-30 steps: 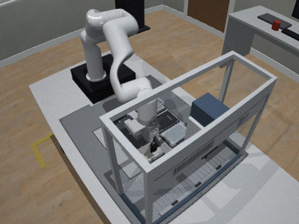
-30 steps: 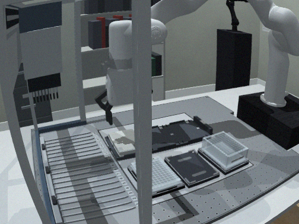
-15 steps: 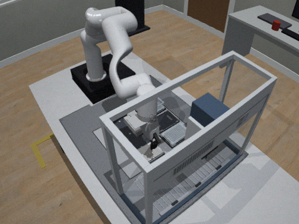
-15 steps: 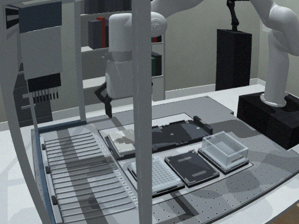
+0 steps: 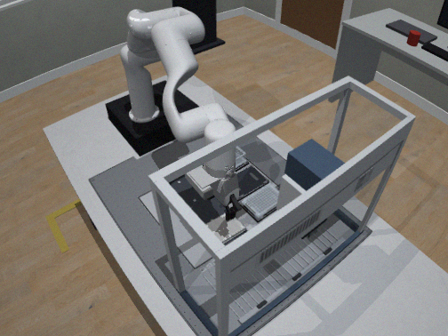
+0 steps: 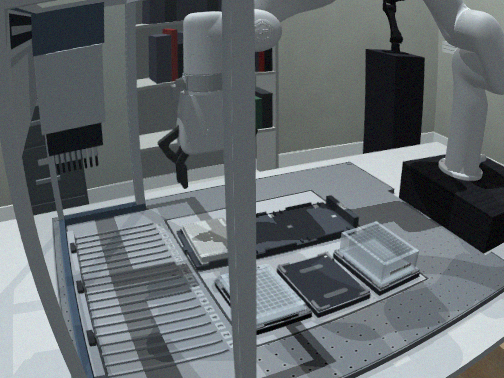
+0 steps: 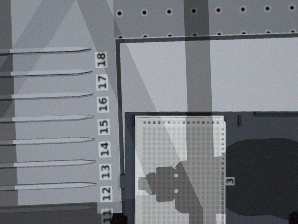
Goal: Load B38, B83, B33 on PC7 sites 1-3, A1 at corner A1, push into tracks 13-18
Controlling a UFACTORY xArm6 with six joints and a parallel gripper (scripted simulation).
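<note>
Nearest in the exterior view, the row of nests holds B38 [image 6: 272,295], a shallow 96-well plate partly masked by a frame post [image 6: 240,200]; the middle nest S2 [image 6: 322,286] is seen vacated; B83 [image 6: 378,255], the tall translucent deep-well block, stands in S1 at the right. B83 is judged the heaviest and stiffest piece, best clamped across its short sides below the rim; B38 is judged light, rigid and smooth-walled, liable to slip if gripped high. Behind them PC7 [image 6: 295,227] lies on the apron, with B33 [image 7: 180,160] resting on its site 3, at the end nearest the track numbers [image 7: 102,125]. Above it the gripper [image 6: 175,160] hangs fully spread, with nothing held. The carrier handle [image 6: 342,209] is judged the natural hold for pushing. Seating inside the locators, the A1 marks and the lamp cannot be made out, and the far finger is hidden.
</note>
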